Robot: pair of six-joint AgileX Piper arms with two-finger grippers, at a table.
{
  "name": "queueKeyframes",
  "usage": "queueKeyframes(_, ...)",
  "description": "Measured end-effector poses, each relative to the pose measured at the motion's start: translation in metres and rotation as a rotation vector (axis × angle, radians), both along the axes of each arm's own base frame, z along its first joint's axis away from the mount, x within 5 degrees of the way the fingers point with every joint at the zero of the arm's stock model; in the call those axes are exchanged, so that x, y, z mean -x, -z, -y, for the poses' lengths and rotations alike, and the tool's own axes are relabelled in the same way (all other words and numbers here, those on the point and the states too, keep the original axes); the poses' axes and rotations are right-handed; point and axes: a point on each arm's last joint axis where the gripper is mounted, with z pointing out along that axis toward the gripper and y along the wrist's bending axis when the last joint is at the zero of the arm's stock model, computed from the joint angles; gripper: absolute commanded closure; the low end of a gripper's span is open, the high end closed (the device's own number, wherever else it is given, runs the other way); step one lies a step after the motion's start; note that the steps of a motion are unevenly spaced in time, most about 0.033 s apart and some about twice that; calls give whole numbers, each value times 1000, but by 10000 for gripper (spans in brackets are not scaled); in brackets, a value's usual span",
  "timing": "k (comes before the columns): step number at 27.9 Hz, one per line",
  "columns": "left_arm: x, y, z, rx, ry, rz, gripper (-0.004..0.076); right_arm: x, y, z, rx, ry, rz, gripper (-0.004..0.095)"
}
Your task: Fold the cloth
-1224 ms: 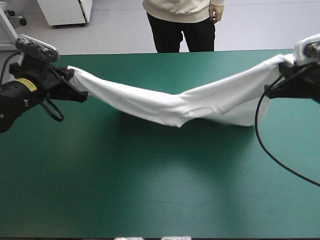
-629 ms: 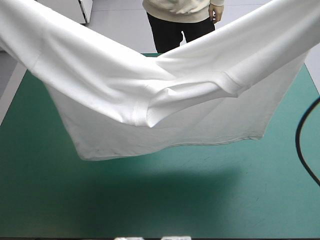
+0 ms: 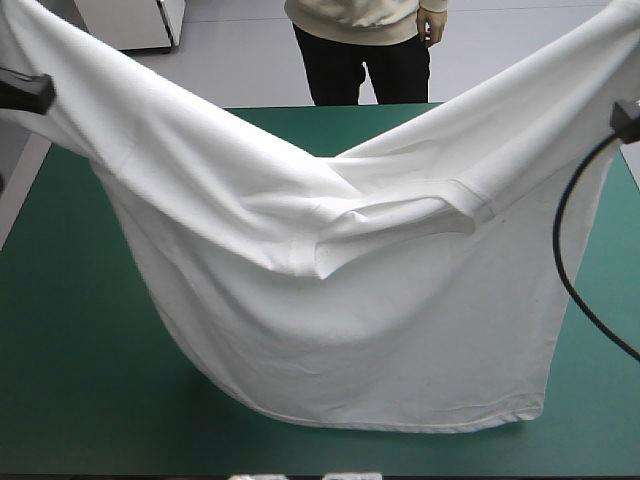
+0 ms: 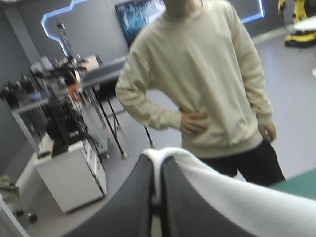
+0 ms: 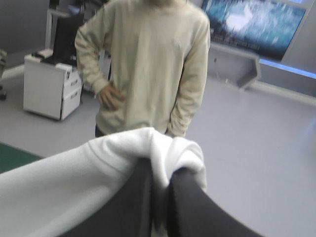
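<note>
The white T-shirt (image 3: 340, 300) hangs lifted and stretched wide above the table, its two upper corners high at the left and right. Its middle sags, with a sleeve fold (image 3: 400, 215) across the front, and the hem (image 3: 400, 420) hangs near the table's front edge. In the left wrist view my left gripper (image 4: 157, 160) is shut on a white fold of the T-shirt (image 4: 232, 192). In the right wrist view my right gripper (image 5: 160, 172) is shut on a bunched corner of the T-shirt (image 5: 148, 143). Both arms are raised, and most of them is outside the high view.
The teal-green table cover (image 3: 70, 360) shows to the left of the hanging shirt, along the far edge (image 3: 290, 125) and in a strip at the right (image 3: 600, 400). The shirt covers the view of the table's middle.
Earlier the shirt sagged low between the two arms over the far half of the table. Both arms then rose, and now the shirt hangs as a wide sheet, its hem nearer the front edge.
</note>
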Motion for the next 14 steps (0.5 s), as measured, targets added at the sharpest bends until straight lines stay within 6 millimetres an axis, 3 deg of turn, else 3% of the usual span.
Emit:
queueKeyframes(5, -60, 54, 14, -42, -4, -174, 733, -77, 55, 1, -17, 21, -204, 912)
queueKeyframes(7, -104, 89, 23, -54, -16, -232, 733, -128, 95, 2, -24, 37, -308, 911)
queueKeyframes(14, -209, 177, 48, -48, -12, -375, 733, -215, 160, 2, -7, 50, -456, 916)
